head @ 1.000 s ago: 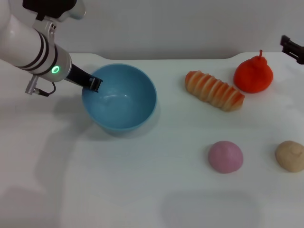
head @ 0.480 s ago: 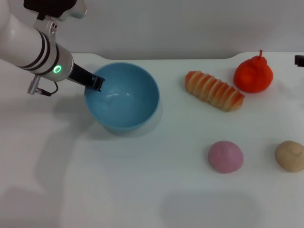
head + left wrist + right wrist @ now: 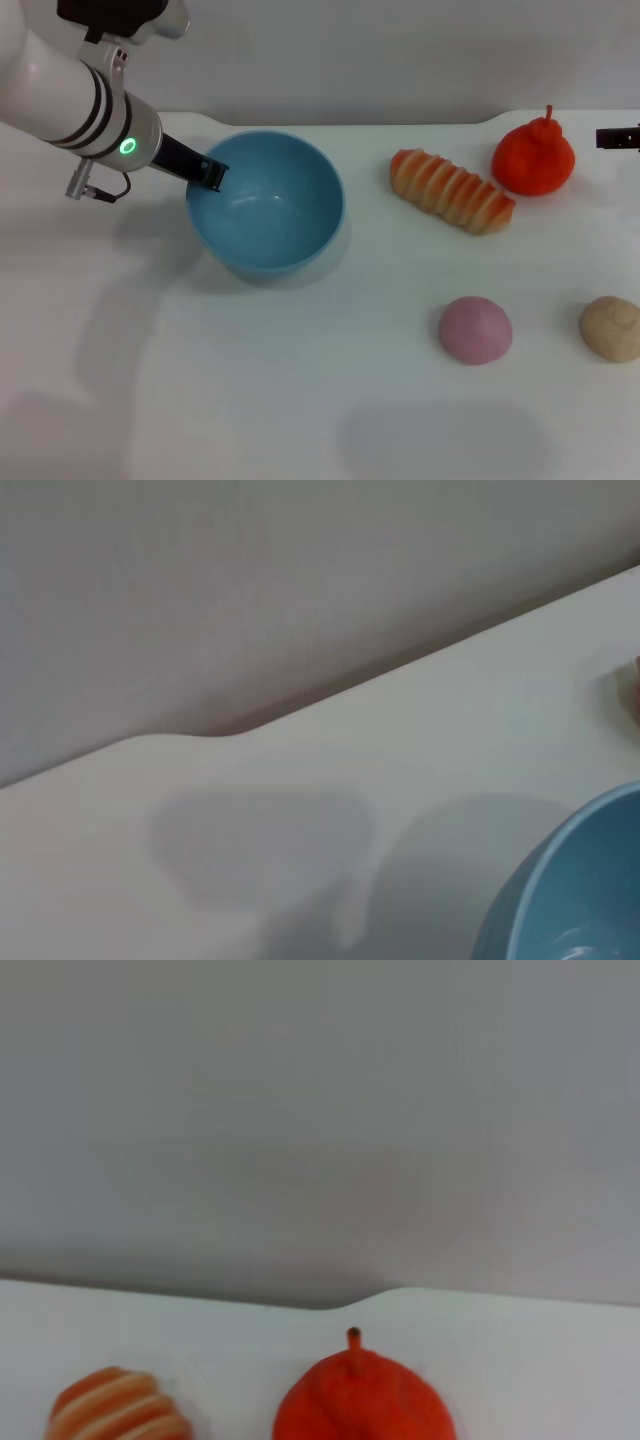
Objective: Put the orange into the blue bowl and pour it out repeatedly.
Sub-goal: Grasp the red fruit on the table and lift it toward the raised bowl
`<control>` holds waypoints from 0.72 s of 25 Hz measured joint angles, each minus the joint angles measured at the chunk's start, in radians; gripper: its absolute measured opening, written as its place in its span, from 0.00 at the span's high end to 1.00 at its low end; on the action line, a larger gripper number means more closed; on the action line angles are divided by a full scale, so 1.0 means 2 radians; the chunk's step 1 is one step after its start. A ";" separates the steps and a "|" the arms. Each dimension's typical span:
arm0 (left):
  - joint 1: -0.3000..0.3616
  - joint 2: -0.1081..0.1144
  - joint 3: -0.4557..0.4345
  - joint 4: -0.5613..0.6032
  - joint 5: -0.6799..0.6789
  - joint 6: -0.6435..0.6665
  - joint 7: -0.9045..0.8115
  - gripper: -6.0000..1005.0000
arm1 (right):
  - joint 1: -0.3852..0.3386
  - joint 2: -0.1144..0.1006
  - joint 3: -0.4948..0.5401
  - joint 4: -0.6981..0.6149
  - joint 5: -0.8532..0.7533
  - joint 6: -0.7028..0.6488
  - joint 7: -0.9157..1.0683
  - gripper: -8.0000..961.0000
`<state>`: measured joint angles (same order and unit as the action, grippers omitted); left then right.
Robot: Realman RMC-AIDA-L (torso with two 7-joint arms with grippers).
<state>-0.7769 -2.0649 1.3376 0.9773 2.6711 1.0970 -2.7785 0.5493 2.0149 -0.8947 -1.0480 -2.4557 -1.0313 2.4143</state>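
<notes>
- While the white table (image 3: 300,400) fills most of the frame, the left gripper (image 3: 212,175) reaches in from the upper left; its jaws are clamped on the left rim of the blue bowl (image 3: 266,202), left of centre
- the orange (image 3: 534,156) sits at upper right
- the right gripper (image 3: 618,138) shows at the right edge; whether its jaws are apart I cannot tell

Bowl (image 3: 266,203) sits left of centre on the table (image 3: 300,400), empty. Left gripper (image 3: 212,174) at the bowl's upper-left rim. Loaf (image 3: 452,190) lies right of centre, slanting down to the right. Orange (image 3: 534,157) upper right, just beyond the loaf's right end. Pink ball (image 3: 475,329) lower right; tan ball (image 3: 612,327) at the right edge. Right gripper (image 3: 618,138) at the right edge, beside the orange.
</notes>
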 joint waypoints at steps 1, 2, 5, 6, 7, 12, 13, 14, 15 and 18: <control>0.000 0.000 0.000 0.000 0.000 -0.001 0.000 0.99 | -0.001 0.004 -0.001 0.006 0.000 0.015 -0.009 0.24; 0.000 0.000 0.000 0.000 -0.001 -0.002 0.000 0.99 | -0.002 0.008 -0.001 0.014 0.000 0.032 -0.022 0.24; -0.002 0.000 -0.001 0.002 -0.002 0.005 0.000 0.99 | 0.002 0.017 0.001 0.042 0.004 0.063 -0.054 0.24; -0.003 0.001 -0.001 0.004 -0.002 0.009 0.001 0.99 | 0.006 0.018 0.000 0.052 0.004 0.073 -0.058 0.24; -0.004 0.002 -0.002 0.010 -0.002 0.015 0.001 0.99 | 0.009 0.019 -0.001 0.060 0.004 0.082 -0.061 0.24; -0.004 0.003 -0.005 0.012 -0.001 0.021 0.001 0.99 | 0.024 0.019 -0.002 0.093 0.005 0.112 -0.078 0.24; -0.004 0.003 -0.005 0.013 -0.001 0.022 0.001 0.99 | 0.026 0.020 -0.002 0.098 0.006 0.118 -0.082 0.24; -0.004 0.003 -0.005 0.013 -0.001 0.022 0.001 0.99 | 0.028 0.020 -0.002 0.103 0.010 0.122 -0.087 0.24; -0.004 0.003 -0.005 0.013 -0.001 0.022 0.001 0.99 | 0.030 0.020 -0.002 0.108 0.017 0.125 -0.093 0.24; -0.004 0.003 -0.004 0.013 -0.001 0.022 0.001 0.99 | 0.036 0.020 0.000 0.125 0.043 0.131 -0.117 0.24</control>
<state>-0.7853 -2.0590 1.3291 1.0034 2.6700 1.1420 -2.7765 0.6219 2.0544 -0.8948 -0.7972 -2.3691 -0.7691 2.1808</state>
